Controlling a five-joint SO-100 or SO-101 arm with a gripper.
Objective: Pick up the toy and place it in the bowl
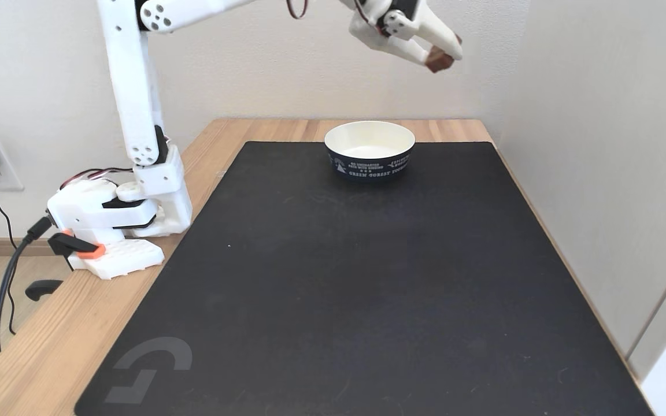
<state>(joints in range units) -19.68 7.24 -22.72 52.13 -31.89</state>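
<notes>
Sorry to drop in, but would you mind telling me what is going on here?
A white robot arm is carrying the toy, a small reddish-brown block, pinched in its gripper high above the table. The bowl sits at the far end of the black mat and looks empty. In the fixed view the toy hangs up and to the right of the bowl, so it has been picked up but not yet dropped in.

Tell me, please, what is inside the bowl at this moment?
The bowl shows only its white inside; nothing lies in it. Its near wall hides part of the floor. The toy is up in the gripper, right of the bowl.
</notes>
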